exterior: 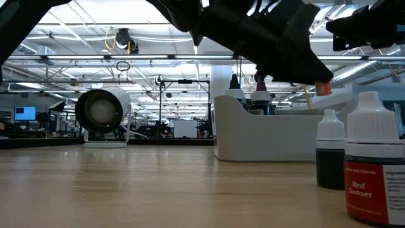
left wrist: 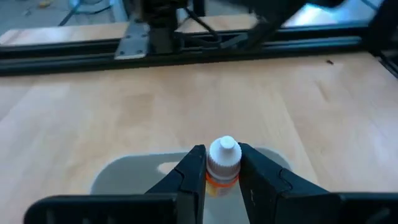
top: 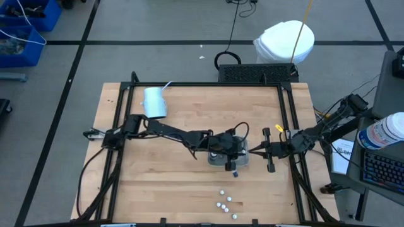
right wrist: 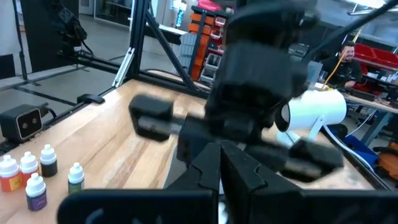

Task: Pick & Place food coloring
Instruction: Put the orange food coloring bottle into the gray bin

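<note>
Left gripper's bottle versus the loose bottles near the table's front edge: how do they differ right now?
The held bottle sits clamped in the left gripper above the grey tray; the loose bottles stand free on the bare table. The held one is at mid-table; the loose ones form a small cluster. All have white caps.

Pale matt wood grain is being shown on the table (top: 164, 183). Tray (exterior: 266, 136) at 3 o'clock: smooth translucent plastic. Bottles (right wrist: 28, 174) w/ white plastic caps.
</note>
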Controlling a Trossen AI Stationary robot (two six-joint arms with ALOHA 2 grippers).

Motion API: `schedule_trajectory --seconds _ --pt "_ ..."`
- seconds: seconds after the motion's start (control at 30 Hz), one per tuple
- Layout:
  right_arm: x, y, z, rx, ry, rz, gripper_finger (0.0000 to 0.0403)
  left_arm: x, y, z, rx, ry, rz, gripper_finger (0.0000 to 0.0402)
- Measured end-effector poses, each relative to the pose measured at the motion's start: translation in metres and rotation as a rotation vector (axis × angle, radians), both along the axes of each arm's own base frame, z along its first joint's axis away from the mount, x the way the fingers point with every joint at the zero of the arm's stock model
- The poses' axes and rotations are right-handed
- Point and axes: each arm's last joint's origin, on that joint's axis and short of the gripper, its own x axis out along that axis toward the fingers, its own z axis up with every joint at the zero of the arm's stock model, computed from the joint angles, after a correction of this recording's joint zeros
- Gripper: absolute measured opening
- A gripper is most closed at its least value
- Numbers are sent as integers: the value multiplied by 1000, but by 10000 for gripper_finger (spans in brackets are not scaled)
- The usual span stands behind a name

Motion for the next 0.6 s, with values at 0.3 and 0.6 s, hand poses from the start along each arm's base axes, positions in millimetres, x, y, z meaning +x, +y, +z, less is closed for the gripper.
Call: schedule_trajectory --seconds 0.3,0.6 --pt "0 0 2 -6 -15 2 4 3 8 -6 56 -7 -95 79" --pt "0 0 2 -22 -25 2 4 6 7 -26 53 21 -108 82"
